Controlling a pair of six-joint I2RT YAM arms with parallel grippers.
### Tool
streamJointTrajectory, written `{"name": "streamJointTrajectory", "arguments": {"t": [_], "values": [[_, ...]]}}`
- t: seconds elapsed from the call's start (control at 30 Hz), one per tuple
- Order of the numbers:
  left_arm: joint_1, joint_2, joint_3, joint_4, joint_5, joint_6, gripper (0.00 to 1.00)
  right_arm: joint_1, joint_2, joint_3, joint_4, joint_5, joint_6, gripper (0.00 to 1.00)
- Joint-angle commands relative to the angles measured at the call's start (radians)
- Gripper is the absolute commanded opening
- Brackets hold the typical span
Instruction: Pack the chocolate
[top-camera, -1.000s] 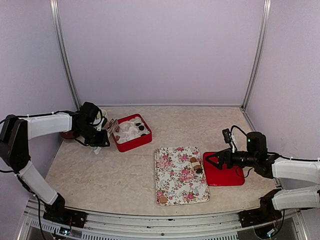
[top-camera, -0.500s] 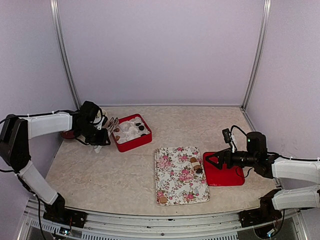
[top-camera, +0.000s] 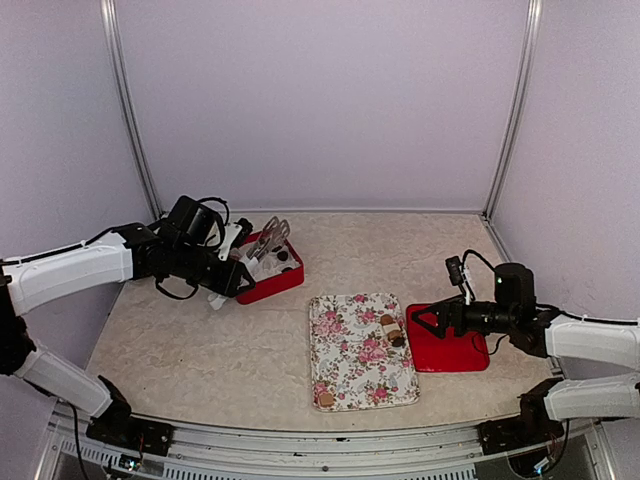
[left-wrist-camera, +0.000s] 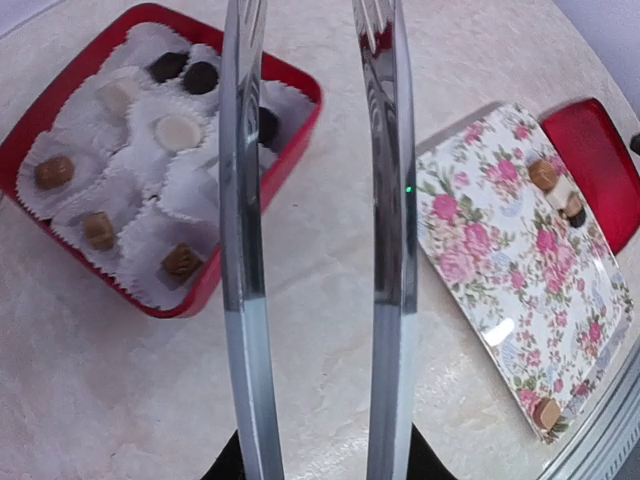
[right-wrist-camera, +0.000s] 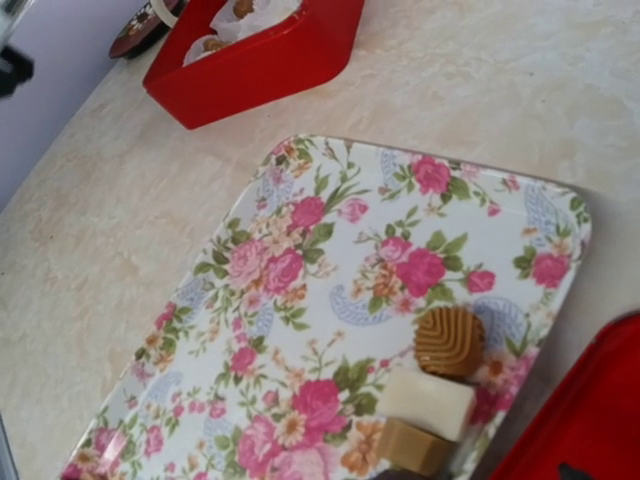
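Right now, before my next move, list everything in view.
Rectangular box: one, red with white liners, far left.
Boxed chocolate pieces: about eight; dark, tan, cream.
Rose-print floral tray: one, white and pink, centre.
Chocolate pieces on tray: about five; tan, white, dark; right edge, one near-left corner.
Flat lid: one, red, right of the tray.
Metal tongs: one pair, silver, empty, above the box.
Left claw: gripping the tongs.
Right claw: open, empty, above the lid.

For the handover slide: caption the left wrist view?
Open tongs poised between the red box, partly filled with chocolates, and the floral tray holding more.
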Motion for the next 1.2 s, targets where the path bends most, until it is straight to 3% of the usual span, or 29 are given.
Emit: {"name": "streamJointTrajectory", "arguments": {"t": [0.0,0.27,0.4,0.73,1.17], "values": [[-0.120,-0.004,-0.025,0.065,0.035,0.055,0.32,0.010,-0.029,0.028,-0.034,-0.001,0.004,1.00],[-0.342,0.190,0.008,0.114,-0.005,0.052,0.32,0.009,-0.068,0.022,-0.049,0.010,0.028,1.00],[-0.403,0.281,0.048,0.123,-0.031,0.053,0.33,0.010,-0.084,0.020,-0.058,0.018,0.032,1.00],[-0.447,0.464,0.163,0.103,-0.098,0.060,0.37,0.008,-0.076,0.012,-0.054,0.025,0.034,1.00],[-0.436,0.575,0.261,0.058,-0.131,0.084,0.46,0.007,-0.058,0.010,-0.049,0.028,0.027,1.00]]}}
